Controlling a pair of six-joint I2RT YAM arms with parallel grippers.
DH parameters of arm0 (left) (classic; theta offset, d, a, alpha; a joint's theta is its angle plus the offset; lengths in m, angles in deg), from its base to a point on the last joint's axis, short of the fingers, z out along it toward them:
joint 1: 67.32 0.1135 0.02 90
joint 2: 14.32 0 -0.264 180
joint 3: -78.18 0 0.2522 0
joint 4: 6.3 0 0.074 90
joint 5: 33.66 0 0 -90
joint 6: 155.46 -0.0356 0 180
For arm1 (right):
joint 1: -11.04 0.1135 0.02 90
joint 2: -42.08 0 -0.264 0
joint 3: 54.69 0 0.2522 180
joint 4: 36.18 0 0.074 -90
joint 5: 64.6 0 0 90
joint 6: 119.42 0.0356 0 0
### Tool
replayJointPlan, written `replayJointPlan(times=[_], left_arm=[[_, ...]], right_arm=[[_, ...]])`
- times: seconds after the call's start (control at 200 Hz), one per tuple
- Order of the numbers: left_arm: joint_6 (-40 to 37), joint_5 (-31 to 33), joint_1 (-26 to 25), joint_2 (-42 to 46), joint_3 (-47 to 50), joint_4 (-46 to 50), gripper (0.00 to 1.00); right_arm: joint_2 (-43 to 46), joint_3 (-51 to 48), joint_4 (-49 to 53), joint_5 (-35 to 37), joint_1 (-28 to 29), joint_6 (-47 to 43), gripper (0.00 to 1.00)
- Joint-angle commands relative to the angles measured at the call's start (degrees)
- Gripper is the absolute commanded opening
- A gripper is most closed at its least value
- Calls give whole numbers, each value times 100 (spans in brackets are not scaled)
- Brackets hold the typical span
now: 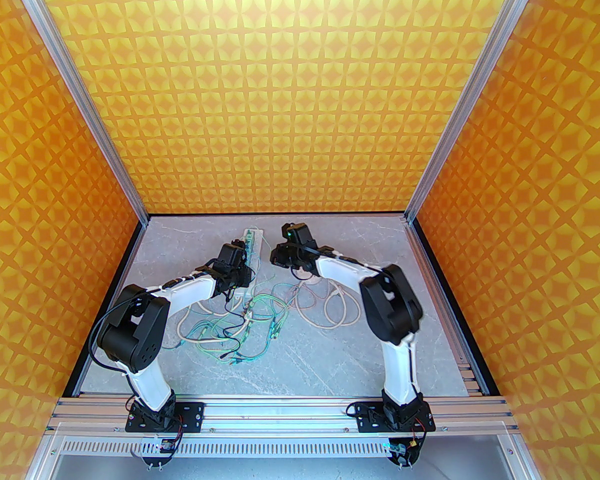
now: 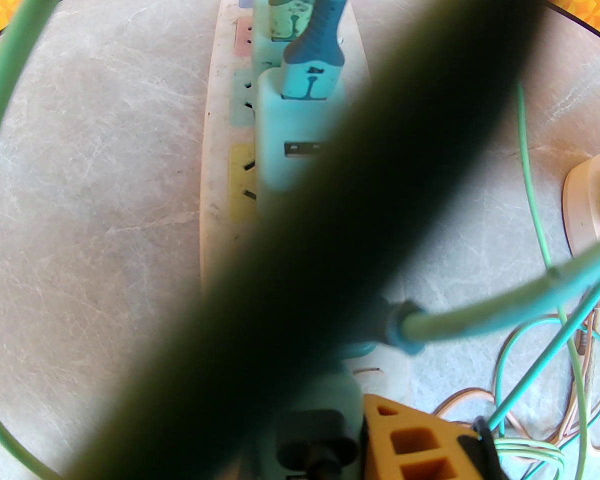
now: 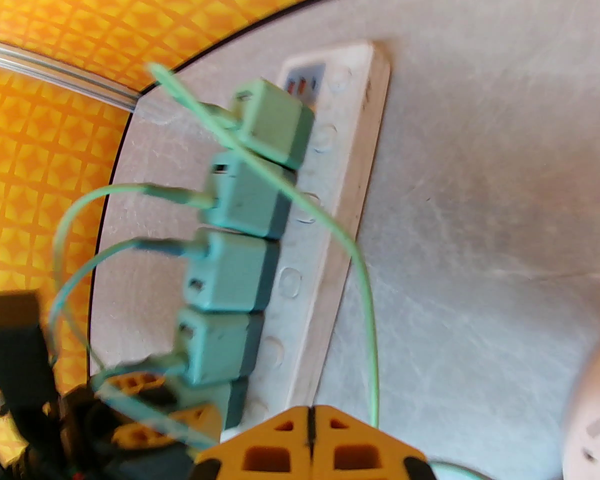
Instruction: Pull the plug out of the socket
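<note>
Risk: the left gripper point(image 1: 241, 275) looks clamped on the nearest plug point(image 2: 337, 393), at the near end of the socket strip point(image 3: 365, 133). The right gripper point(image 3: 310, 438) is pinched shut on nothing by that end, and if it is not bearing down, a pull would likely lift the whole strip off the table point(image 1: 330, 348) or snag the looping green cables point(image 3: 365, 293). Plug: squarish mint-green block, apparently fully seated, last in a row of like plugs.

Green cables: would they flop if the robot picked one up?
Probably floppy: the green cables lie in loose curls on the table. Likely light, being thin. Tugging one may drag tangled neighbours, though the green plugs probably anchor them in the power strip.
</note>
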Motion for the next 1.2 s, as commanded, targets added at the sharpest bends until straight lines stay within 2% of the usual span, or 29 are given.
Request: replayJointPlan(times=[0.0,0.15,0.475,0.765,0.935,1.195], left_arm=[[-82,33,-65,-23,-146,214,30],[-86,34,-88,-49,-181,261,30],[-88,6,-168,-155,-296,332,30],[-39,3,-204,-209,-398,436,29],[88,-5,-195,-102,-443,536,28],[486,-257,-49,174,-605,785,20]], right_arm=[[-337,394,-360,-600,53,557,0],[-717,680,-522,-817,78,795,0],[-1451,1551,-25,-873,219,795,0],[-1829,1802,625,-550,353,496,0],[-1812,1774,1141,21,355,237,0],[-1845,1720,1516,497,352,146,0]])
